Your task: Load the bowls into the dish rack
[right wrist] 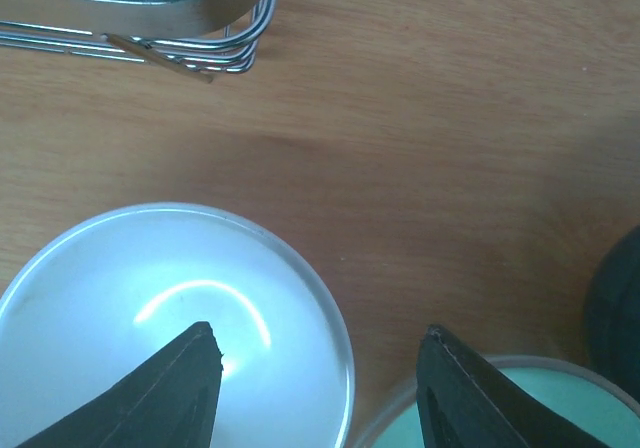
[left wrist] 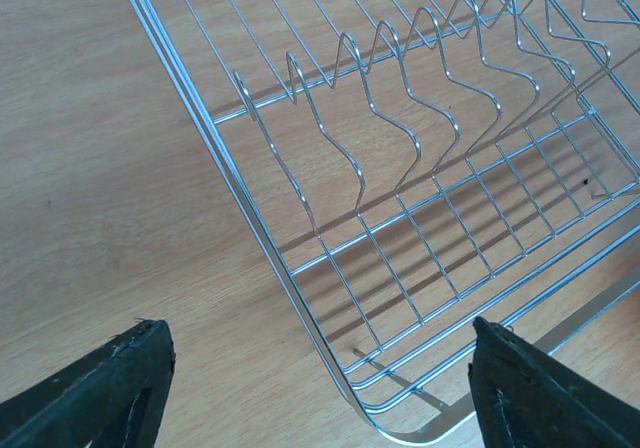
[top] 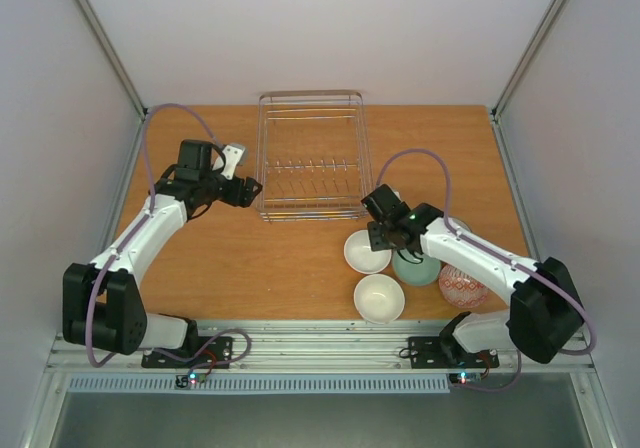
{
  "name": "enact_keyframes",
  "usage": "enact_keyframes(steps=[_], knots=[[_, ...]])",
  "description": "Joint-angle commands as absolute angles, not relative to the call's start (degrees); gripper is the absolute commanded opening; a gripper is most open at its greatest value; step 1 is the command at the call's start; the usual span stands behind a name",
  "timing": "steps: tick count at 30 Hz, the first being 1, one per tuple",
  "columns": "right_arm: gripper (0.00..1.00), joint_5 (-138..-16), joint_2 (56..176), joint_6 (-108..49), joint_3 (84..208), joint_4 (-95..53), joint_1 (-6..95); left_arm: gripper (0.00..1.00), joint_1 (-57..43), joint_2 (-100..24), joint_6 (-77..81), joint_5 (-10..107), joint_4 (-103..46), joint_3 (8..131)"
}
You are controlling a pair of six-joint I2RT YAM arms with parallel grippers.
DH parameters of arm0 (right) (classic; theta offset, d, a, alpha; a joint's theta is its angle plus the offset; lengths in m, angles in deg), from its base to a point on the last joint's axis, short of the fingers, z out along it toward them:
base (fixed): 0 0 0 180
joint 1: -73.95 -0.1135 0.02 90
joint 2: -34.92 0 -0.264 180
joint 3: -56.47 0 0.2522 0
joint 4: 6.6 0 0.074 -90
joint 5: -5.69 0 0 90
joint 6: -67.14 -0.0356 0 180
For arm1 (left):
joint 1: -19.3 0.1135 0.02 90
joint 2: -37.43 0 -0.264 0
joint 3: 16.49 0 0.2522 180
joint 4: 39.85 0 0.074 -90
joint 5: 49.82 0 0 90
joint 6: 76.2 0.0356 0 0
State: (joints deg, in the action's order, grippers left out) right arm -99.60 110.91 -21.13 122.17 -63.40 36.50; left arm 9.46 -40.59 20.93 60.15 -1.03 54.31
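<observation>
The wire dish rack (top: 310,153) stands at the back middle of the table and holds no bowls. Two white bowls (top: 366,252) (top: 379,298), a mint-green bowl (top: 415,267) and a red-and-white patterned bowl (top: 463,287) sit at the front right. My right gripper (top: 385,233) is open above the farther white bowl's right rim (right wrist: 180,298), with one finger over the white bowl and the other over the mint bowl (right wrist: 530,398). My left gripper (top: 245,190) is open and empty at the rack's front left corner (left wrist: 400,408). No orange bowl is in view.
The table has raised metal rails at its sides and front (top: 330,333). White walls enclose the back and sides. The rack's front right corner shows in the right wrist view (right wrist: 200,28).
</observation>
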Motion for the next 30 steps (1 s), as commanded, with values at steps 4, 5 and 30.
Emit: enact_keyframes(steps=[4, 5, 30], knots=[[0.51, -98.6, 114.0, -21.1, 121.0, -58.5, 37.4, 0.81, 9.4, -41.0, 21.9, 62.0, -2.3, 53.5], [0.51, -98.6, 114.5, -21.2, 120.8, -58.2, 37.6, 0.81, 9.4, -41.2, 21.9, 62.0, -2.3, 53.5], [0.01, -97.2, 118.5, -20.9, 119.2, -55.1, 39.3, 0.81, 9.4, -41.7, 21.7, 62.0, -2.3, 53.2]])
